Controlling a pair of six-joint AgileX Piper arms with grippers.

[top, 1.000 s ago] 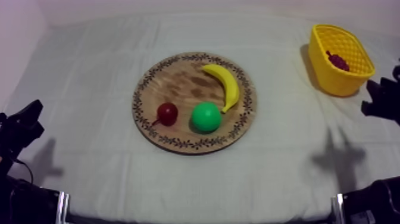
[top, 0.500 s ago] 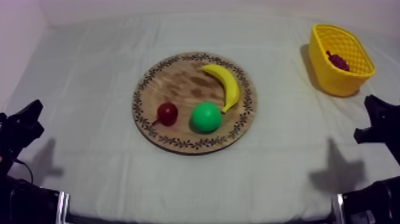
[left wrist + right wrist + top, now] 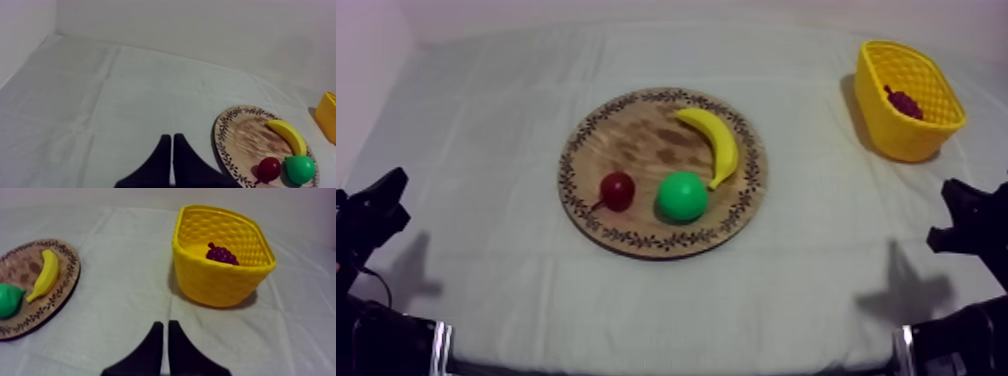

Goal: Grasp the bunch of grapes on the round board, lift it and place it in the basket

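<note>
Down at the near right side of the surface (image 3: 486,130), the right tool (image 3: 165,323) has its two black fingers pressed together in a narrow wedge, nothing between them, over bare cloth. Just beyond it stands the yellow basket (image 3: 220,285), upright, and there's the bunch of grapes (image 3: 222,254) inside it, toward the far wall. The near rim covers the bunch's lower edge, so how it rests on the basket floor is hard to make out.

Over on the other side, the left tool (image 3: 172,136) is closed up the same way, fingers flat against each other and holding nothing, near the rim of the wooden board (image 3: 636,240). On that board lie the banana (image 3: 714,140), the pear (image 3: 682,195) touching its lower end, and the small red fruit (image 3: 617,190) just beside the pear. From the right wrist the board and pear are cut off at the picture's edge. From the left wrist the basket is just a yellow corner. From above, both tools are dark shapes, partly cut off.
</note>
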